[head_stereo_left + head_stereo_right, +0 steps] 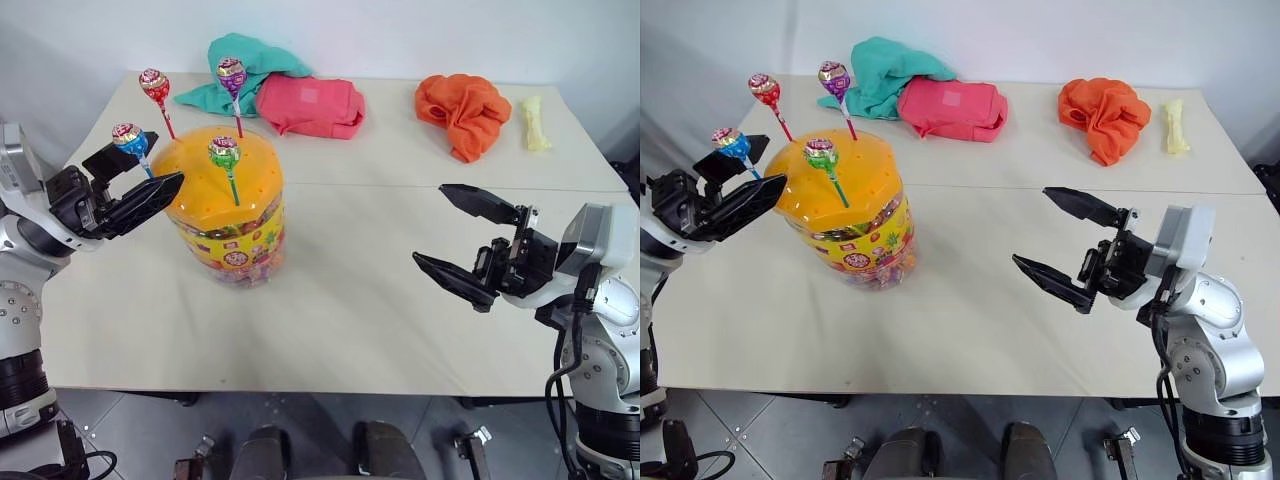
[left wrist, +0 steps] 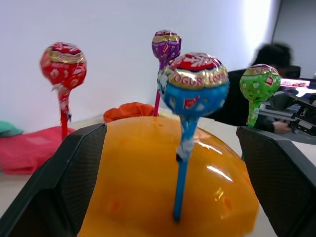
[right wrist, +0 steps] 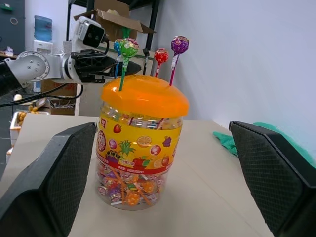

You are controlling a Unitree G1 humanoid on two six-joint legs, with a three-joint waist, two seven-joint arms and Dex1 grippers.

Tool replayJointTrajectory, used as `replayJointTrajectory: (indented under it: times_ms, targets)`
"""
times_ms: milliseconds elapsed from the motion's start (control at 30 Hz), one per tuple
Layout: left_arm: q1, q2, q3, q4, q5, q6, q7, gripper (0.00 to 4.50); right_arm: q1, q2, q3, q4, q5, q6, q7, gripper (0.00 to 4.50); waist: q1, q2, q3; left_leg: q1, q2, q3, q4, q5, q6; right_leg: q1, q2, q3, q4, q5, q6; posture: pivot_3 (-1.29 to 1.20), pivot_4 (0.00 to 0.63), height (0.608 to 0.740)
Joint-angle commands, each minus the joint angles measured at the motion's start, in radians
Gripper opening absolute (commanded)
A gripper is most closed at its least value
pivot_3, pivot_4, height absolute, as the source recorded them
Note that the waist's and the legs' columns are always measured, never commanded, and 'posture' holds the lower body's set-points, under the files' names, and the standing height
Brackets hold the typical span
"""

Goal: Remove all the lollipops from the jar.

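Note:
The jar (image 1: pixel 232 235) is a clear tub with a yellow label and a holed orange lid (image 1: pixel 205 180), standing left of centre on the table. Several lollipops stand in the lid on their sticks: red (image 1: pixel 154 84), purple (image 1: pixel 231 72), blue (image 1: pixel 129 137) and green (image 1: pixel 224 152). My left gripper (image 1: pixel 166 158) is open at the lid's left edge, its fingers (image 2: pixel 74 177) either side of the blue lollipop's (image 2: pixel 195 84) stick without touching it. Out to the right of the jar my right gripper (image 1: pixel 430 224) is open and empty, pointing at it.
At the back of the beige table (image 1: pixel 350 310) lie a teal cloth (image 1: pixel 250 58), a pink cloth (image 1: pixel 312 106), an orange cloth (image 1: pixel 462 112) and a pale yellow item (image 1: pixel 535 125). Bare tabletop lies between the jar and my right gripper.

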Motion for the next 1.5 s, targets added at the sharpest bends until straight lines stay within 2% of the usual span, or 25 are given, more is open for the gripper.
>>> replayJointTrajectory:
  times_ms: [33,267,400,433,600,667,700,767,867,967,1133,1300,1367,1500]
  targets:
    - [-0.016,0.010,0.018,0.005,0.000,-0.004,-0.019,3.59,-0.009,-0.005,-0.007,-0.036,-0.003,0.005,-0.024,4.50,0.000,0.000,0.000,0.000,0.000,0.000,0.000,0.000,0.000,0.000,0.000,0.000,0.000,0.000,0.000,0.00,0.150,0.740]
    - [-0.016,0.024,0.016,-0.003,-0.010,0.041,-0.049,1.37,-0.009,0.010,0.012,-0.041,-0.021,0.001,-0.048,4.50,0.002,0.000,0.000,0.000,0.000,-0.001,0.002,0.000,0.000,0.001,0.000,0.000,0.000,0.000,0.000,0.00,0.150,0.740]
    - [-0.055,-0.005,0.061,0.007,-0.090,0.096,0.011,0.07,-0.022,0.016,0.020,-0.030,-0.025,-0.003,-0.049,4.50,0.010,0.000,0.000,-0.001,0.000,-0.001,0.002,0.000,0.000,0.001,0.000,0.000,0.000,0.000,0.000,0.00,0.150,0.740]
    - [-0.068,-0.014,0.089,0.020,-0.125,0.116,0.045,0.03,-0.026,0.018,0.023,-0.028,-0.023,-0.002,-0.048,4.50,0.013,0.000,0.000,-0.001,0.000,-0.001,0.002,0.000,0.000,0.001,-0.001,0.000,0.000,0.000,0.000,0.00,0.150,0.740]
    - [-0.124,-0.038,0.282,0.132,-0.343,0.208,0.233,0.03,-0.045,0.026,0.033,-0.018,-0.013,0.003,-0.033,4.50,0.012,0.000,0.000,-0.001,0.000,-0.002,0.003,0.000,0.000,0.001,-0.001,0.000,0.000,0.000,0.000,0.00,0.150,0.740]
    - [-0.110,-0.022,0.337,0.176,-0.371,0.226,0.275,0.03,-0.051,0.025,0.038,-0.016,-0.009,0.006,-0.021,4.50,0.008,0.000,0.000,-0.001,0.000,-0.002,0.002,0.000,0.000,0.000,-0.001,0.000,0.000,0.000,0.000,0.00,0.150,0.740]
    - [-0.071,0.007,0.357,0.211,-0.340,0.234,0.289,0.03,-0.054,0.019,0.045,-0.016,-0.008,0.009,-0.006,4.50,0.006,0.000,0.000,-0.001,0.000,-0.002,0.002,0.000,0.000,0.001,-0.001,0.000,0.001,0.000,0.000,0.00,0.150,0.740]
    - [0.075,0.105,0.327,0.304,-0.181,0.268,0.320,0.03,-0.062,0.006,0.055,-0.008,-0.012,0.011,0.023,4.50,-0.006,0.000,0.000,0.000,0.000,-0.002,0.002,0.000,0.000,0.001,-0.001,0.000,0.001,0.000,0.000,0.00,0.150,0.740]
    - [0.242,0.211,0.198,0.331,-0.008,0.357,0.400,0.03,-0.053,-0.028,0.063,0.012,-0.030,0.002,0.090,4.50,-0.009,0.000,0.001,0.002,-0.001,0.000,-0.002,0.000,0.000,0.000,-0.001,0.000,0.001,0.000,0.000,0.00,0.150,0.740]
    - [0.344,0.213,0.129,0.246,0.058,0.373,0.375,0.03,-0.038,-0.048,0.070,0.031,-0.052,-0.017,0.143,4.50,0.004,-0.003,0.001,0.000,-0.001,-0.001,-0.001,0.000,0.000,0.000,-0.001,0.001,0.000,0.000,0.000,0.00,0.150,0.740]
    - [0.405,0.195,0.073,0.208,0.156,0.389,0.403,0.03,-0.037,-0.043,0.072,0.037,-0.067,-0.021,0.164,4.50,0.020,-0.006,0.001,-0.001,0.001,-0.002,0.001,-0.001,0.000,0.000,-0.002,0.001,0.000,0.000,0.000,0.00,0.150,0.740]
    - [0.429,0.207,0.103,0.181,0.203,0.366,0.368,1.26,-0.014,-0.050,0.048,0.031,-0.069,-0.026,0.173,4.50,0.017,-0.006,0.001,-0.001,0.000,-0.001,0.001,-0.001,0.000,0.000,-0.001,0.000,0.000,0.000,0.000,0.00,0.150,0.740]
    - [0.438,0.229,0.137,0.181,0.212,0.306,0.286,1.77,-0.005,-0.052,0.040,0.026,-0.065,-0.026,0.169,4.50,0.015,-0.006,0.001,-0.001,0.000,0.000,0.000,-0.001,0.000,-0.001,-0.001,0.000,0.000,0.000,0.000,0.00,0.150,0.740]
    - [0.465,0.280,0.205,0.194,0.223,0.145,0.030,1.77,0.003,-0.060,0.010,0.018,-0.047,-0.017,0.159,4.50,0.016,-0.006,0.001,-0.001,0.000,0.002,0.001,-0.001,0.000,-0.001,-0.001,0.000,0.000,0.000,0.000,0.00,0.150,0.740]
